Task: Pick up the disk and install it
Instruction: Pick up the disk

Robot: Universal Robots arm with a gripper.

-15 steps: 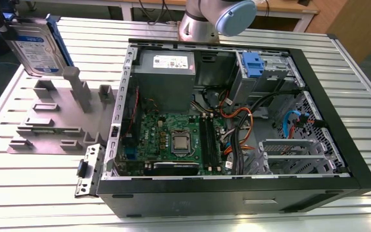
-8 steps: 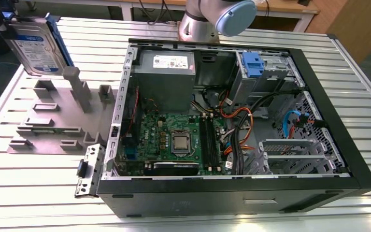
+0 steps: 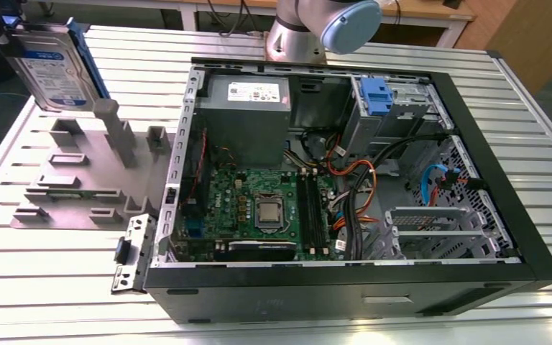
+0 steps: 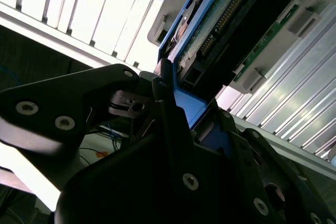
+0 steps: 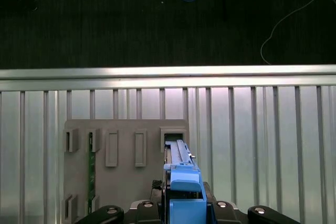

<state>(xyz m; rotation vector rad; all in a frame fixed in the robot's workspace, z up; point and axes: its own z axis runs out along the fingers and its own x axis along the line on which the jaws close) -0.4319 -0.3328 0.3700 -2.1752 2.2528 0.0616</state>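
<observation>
The disk (image 3: 51, 68), a silver hard drive with a blue-and-white label and a blue carrier frame, hangs tilted at the exterior view's far left, over the grey holder plate (image 3: 80, 176). My gripper (image 3: 12, 27) is shut on its upper end. The first wrist view looks down the disk's blue edge (image 5: 181, 184) to an empty slot (image 5: 173, 135) in the holder plate (image 5: 126, 166). In the second wrist view the black fingers (image 4: 163, 90) clamp the blue frame (image 4: 184, 111), and the drive's circuit-board side (image 4: 220, 19) faces the camera.
An open black computer case (image 3: 506, 208) lies on its side on the slatted metal table (image 3: 37, 287). Inside are a grey power supply (image 3: 245, 118), the motherboard (image 3: 256, 208), cables, and a blue clip (image 3: 376, 97) in the drive bay. The arm's base (image 3: 319, 29) stands behind the case.
</observation>
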